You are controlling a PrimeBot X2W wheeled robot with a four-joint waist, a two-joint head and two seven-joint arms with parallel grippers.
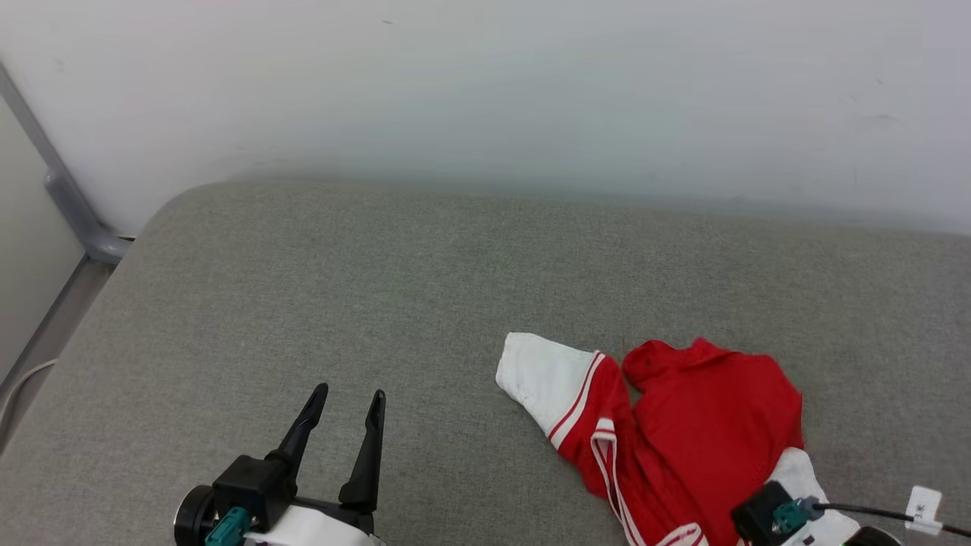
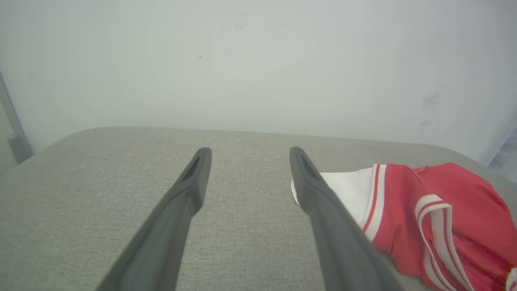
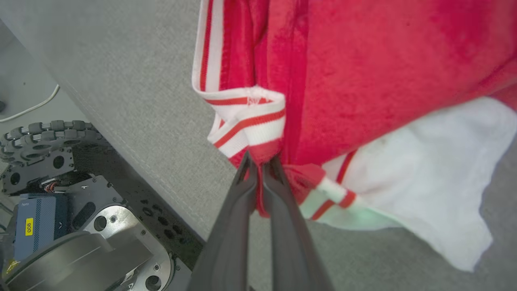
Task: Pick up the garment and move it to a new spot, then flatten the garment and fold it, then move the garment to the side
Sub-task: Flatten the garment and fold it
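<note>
The right gripper (image 3: 260,161) is clamping the shirt's (image 1: 705,432) red edge, with the rest bunching beyond its tips on the cushion (image 1: 303,288); the left gripper (image 1: 350,392) is hanging spread and empty, so lifting slowly is looking advisable, as the bite appears shallow.

The left gripper (image 1: 349,394) shows at the lower left of the head view, its two dark fingers spread well apart, pointing forward and holding nothing. The right gripper (image 3: 260,161) has its fingers pressed together, pinching a red fold of the garment (image 3: 343,60) just beside the striped trim. Its dark wrist housing (image 1: 762,516) sits at the lower right of the head view.
</note>
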